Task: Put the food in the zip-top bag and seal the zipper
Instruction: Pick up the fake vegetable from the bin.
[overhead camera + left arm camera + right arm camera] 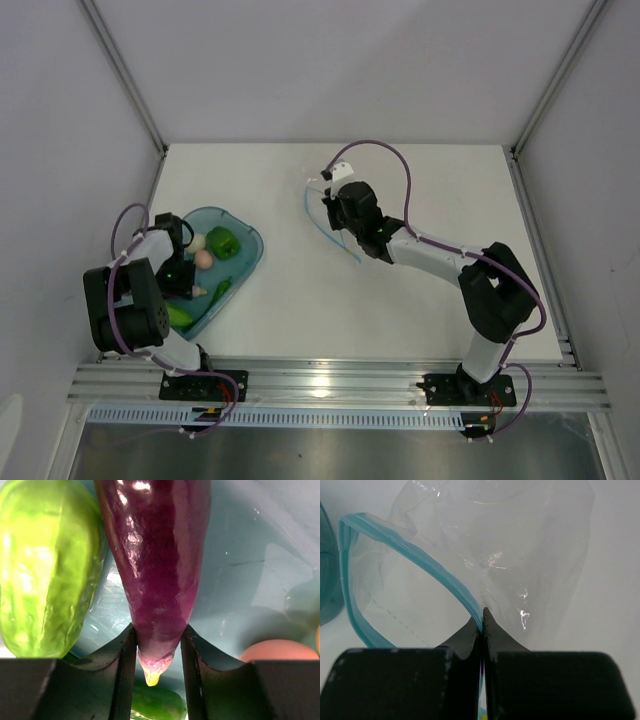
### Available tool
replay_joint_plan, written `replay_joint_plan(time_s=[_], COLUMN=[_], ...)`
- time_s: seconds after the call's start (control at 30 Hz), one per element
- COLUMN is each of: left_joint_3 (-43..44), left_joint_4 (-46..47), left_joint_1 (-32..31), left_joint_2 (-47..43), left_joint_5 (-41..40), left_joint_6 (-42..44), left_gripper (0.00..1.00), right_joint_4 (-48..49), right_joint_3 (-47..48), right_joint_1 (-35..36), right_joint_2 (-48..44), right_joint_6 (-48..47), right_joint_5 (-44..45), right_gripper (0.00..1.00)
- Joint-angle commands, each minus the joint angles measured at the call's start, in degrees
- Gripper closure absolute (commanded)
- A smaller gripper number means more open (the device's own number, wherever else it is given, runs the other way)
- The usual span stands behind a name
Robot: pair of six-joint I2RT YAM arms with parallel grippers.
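On the table, the blue tray sits at the left edge, the clear zip-top bag mid-table toward the far edge; my right gripper is pinched on its zipper. Inside the tray my left gripper clamps the tip of a purple food piece; a green piece lies just beside.

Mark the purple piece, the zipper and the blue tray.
purple piece (155, 580), left wrist view, mid-body.
zipper (420, 557), right wrist view, upper strip.
blue tray (252, 250), top external view, right rim.
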Motion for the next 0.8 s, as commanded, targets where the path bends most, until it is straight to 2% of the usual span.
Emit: replay_joint_plan(time_s=[0.0, 0.1, 0.17, 0.5, 0.63, 0.67, 0.73, 0.77], left_joint_3=[-1.8, -2.9, -3.3, 3.2, 7.4, 8.1, 8.2, 7.9], left_joint_4=[0.5, 1.2, 1.0, -4.7, -5.5, -5.2, -2.5, -0.7], left_joint_1=[0.3, 0.2, -0.1, -7.0, -14.7, -18.3, -21.1, -23.6], left_joint_2=[-2.9, -6.4, -9.9, -23.4, -25.9, -26.4, -28.2, -29.2], left_joint_5=[0.2, 2.3, 3.1, 2.4, -1.2, -1.3, 0.8, 2.8], left_joint_6=[2.4, 4.0, 4.7, 12.5, 17.7, 21.0, 24.6, 29.6], left_gripper=[0.77, 0.88, 0.99, 0.99, 0.99, 0.99, 0.99, 0.99], right_joint_4=[3.3, 3.3, 3.4, 3.5, 3.4, 3.4, 3.2, 3.1], right_joint_3=[-0.3, 0.0, 0.0, 0.1, 0.3, 0.4, 0.6, 0.8], right_joint_1=[-0.2, -0.1, -0.1, -0.1, -0.1, 0.0, -0.1, 0.0], right_joint_2=[-3.1, -3.0, -2.9, -2.6, -2.4, -2.3, -1.9, -1.8], right_joint_6=[0.7, 0.9, 0.8, 1.0, 1.2, 1.3, 1.3, 1.2], right_joint_5=[-0.1, -0.2, -0.2, -0.3, -0.5, -0.4, -0.3, -0.3], right_gripper=[1.00, 1.00, 1.00, 1.00, 1.00, 1.00, 1.00, 1.00])
